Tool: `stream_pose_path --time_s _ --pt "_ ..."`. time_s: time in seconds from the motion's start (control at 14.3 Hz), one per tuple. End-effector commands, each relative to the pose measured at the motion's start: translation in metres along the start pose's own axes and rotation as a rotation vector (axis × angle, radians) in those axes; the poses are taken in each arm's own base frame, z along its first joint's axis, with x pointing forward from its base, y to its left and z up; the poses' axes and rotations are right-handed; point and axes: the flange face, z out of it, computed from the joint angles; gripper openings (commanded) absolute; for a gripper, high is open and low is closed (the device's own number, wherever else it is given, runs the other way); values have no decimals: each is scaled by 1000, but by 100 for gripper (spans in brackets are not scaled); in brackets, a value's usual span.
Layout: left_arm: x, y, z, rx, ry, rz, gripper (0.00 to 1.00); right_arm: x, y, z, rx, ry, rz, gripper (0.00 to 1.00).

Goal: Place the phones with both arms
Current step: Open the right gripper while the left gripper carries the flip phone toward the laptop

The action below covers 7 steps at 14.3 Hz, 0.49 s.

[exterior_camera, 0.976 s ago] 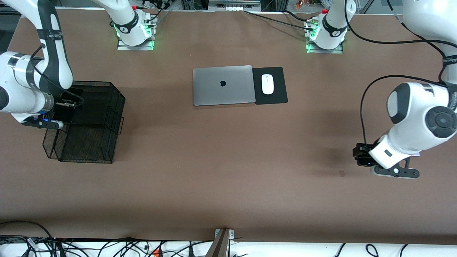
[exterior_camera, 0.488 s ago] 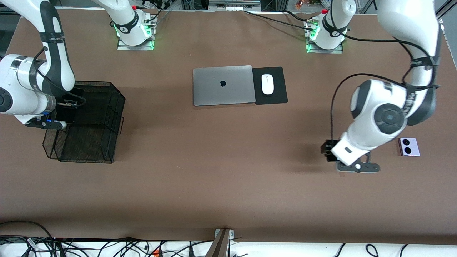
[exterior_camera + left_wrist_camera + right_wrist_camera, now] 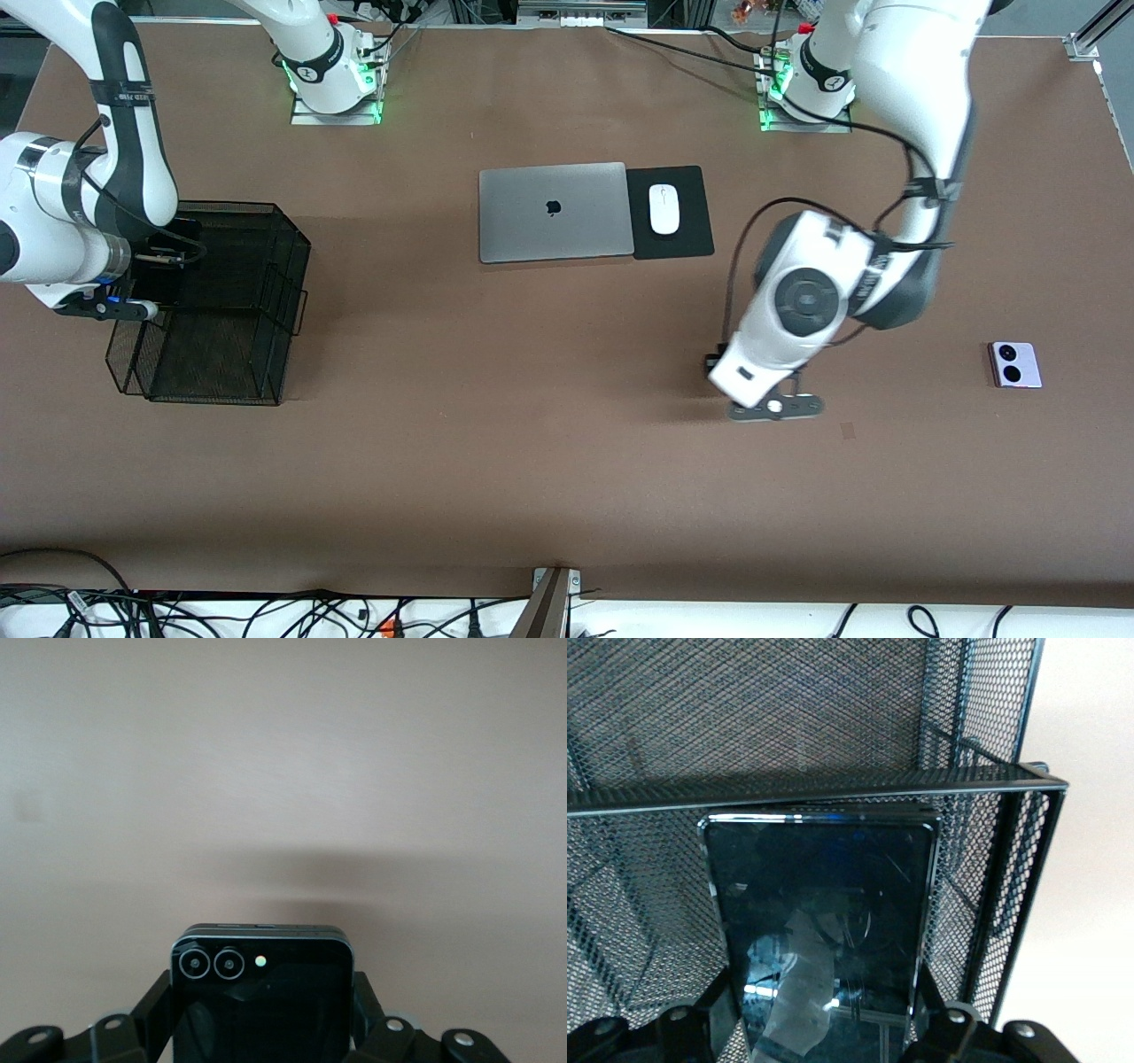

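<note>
We count three phones: black flip phone (image 3: 261,992) pinched in left pincer (image 3: 261,1028) over mid-worktop, long black slab (image 3: 824,930) pinched in right pincer (image 3: 824,1036) over mesh tray (image 3: 283,257), lavender-white phone (image 3: 1014,364) near the worktop's left-arm edge.

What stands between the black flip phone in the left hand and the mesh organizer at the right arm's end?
Nothing visible does. The left hand carries the flip phone above bare table; the laptop lies off that path, nearer the bases. The right hand is at the organizer.
</note>
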Motion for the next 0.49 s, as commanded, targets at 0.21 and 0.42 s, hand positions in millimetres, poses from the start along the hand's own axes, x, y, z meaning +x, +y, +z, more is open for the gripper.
stream_pose_path --time_s 0.21,0.42 --pt "-21 107 7 -36 50 -38 27 11 -4 -40 27 72 -12 100" --pt "-45 150 19 -42 52 -41 27 16 -9 -62 20 105 -22 100"
